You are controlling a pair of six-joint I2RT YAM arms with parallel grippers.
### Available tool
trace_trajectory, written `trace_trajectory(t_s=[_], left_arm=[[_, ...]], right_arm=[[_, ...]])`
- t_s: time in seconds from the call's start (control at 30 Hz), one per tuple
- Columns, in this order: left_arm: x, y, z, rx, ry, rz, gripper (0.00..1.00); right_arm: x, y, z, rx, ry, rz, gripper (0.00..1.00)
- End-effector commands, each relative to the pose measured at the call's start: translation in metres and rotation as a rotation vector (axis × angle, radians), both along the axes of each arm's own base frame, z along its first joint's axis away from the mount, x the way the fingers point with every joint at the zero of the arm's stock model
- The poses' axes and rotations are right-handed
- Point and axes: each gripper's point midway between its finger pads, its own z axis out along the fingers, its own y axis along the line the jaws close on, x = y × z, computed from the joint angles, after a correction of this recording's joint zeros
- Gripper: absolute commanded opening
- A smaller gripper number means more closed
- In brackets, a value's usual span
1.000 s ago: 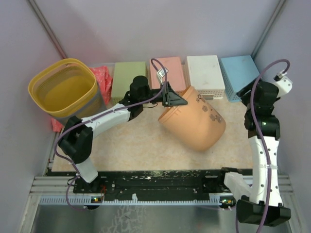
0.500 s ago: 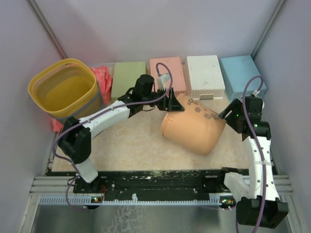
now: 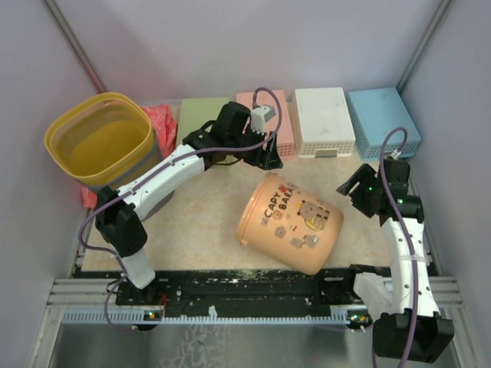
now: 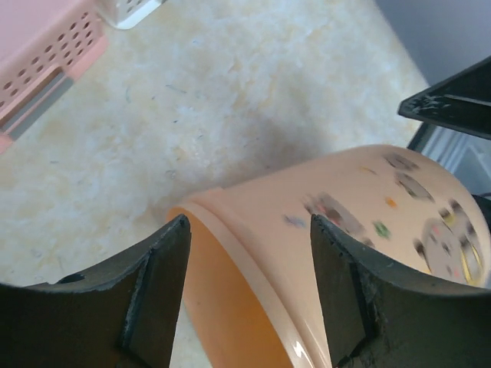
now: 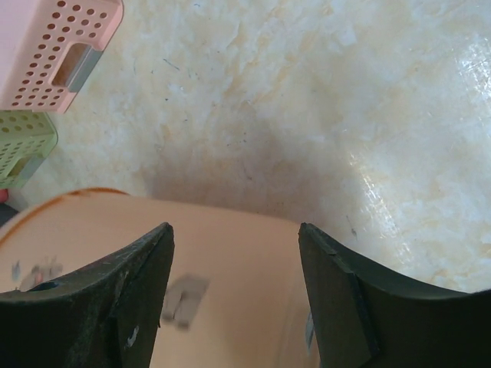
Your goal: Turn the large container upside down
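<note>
Pale marbled tabletop (image 3: 201,224), faintly flecked, glossy where the light hits, boxed in by flat grey walls (image 3: 230,46). The large container (image 3: 288,224) lies on its side near the middle of it: a smooth peach plastic bucket, round and tapered, with its open mouth facing my left arm's side and its base toward my right. Its upturned flank carries cartoon prints and the letters CAPY BARA. My left gripper (image 3: 265,153) hangs just beyond the rim, jaws spread wide and holding nothing. From its wrist camera the thin rolled lip of the bucket curves up between the two dark fingers (image 4: 157,295). My right gripper (image 3: 354,188) sits beside the base end, jaws likewise apart and empty, with peach wall filling the view below its fingers (image 5: 130,295) — I cannot tell whether it touches. Along the far wall stands a row of perforated rectangular baskets with their bases up: green (image 3: 201,116), pink (image 3: 285,126) partly behind my left wrist, white (image 3: 324,120), blue (image 3: 382,120). At far left stands a deep yellow tub (image 3: 100,142) with rounded corners, upright, and a crumpled red bag (image 3: 163,119) is wedged beside it.
</note>
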Motion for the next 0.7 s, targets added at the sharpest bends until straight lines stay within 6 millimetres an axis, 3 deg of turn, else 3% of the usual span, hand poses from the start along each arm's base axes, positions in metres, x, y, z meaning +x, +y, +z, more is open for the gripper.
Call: trace_trajectory(t_s=[0.0,0.23,0.33,0.43,0.67], left_arm=[[-0.008,0.024,-0.029,0.24,0.055,0.045,0.68],[-0.037,0.053,-0.047,0.349,0.199,0.095,0.69],[-0.038,0.054,-0.043,0.31,0.18,0.117,0.7],[-0.029,0.053,-0.03,0.277,0.127,0.149,0.73],[-0.001,0.049,0.024,0.143,-0.051,0.221,0.81]], right_arm=[[0.007,0.008,0.006,0.04,-0.03,0.018,0.66],[0.008,0.034,-0.009,0.163,-0.03,0.096,0.66],[0.015,0.045,-0.001,0.197,-0.09,0.172,0.66],[0.024,0.048,0.019,0.156,-0.168,0.235,0.66],[0.042,0.048,0.059,0.05,-0.314,0.322,0.67]])
